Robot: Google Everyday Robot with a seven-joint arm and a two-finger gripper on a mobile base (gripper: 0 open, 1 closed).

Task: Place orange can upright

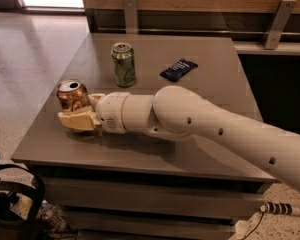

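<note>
The orange can [73, 94] is a shiny copper drink can standing upright, pull-tab top up, near the left edge of the grey table [200, 84]. My gripper [71, 110] is closed around its lower part. One cream finger [78, 120] lies across the can's near side, and the other is hidden behind the can. The white arm reaches in from the lower right, low over the table top.
A green can [124, 64] stands upright behind the arm, towards the table's back. A dark blue snack packet [178, 69] lies to its right. The table's left edge is just beside the orange can. A wooden wall with metal brackets runs behind.
</note>
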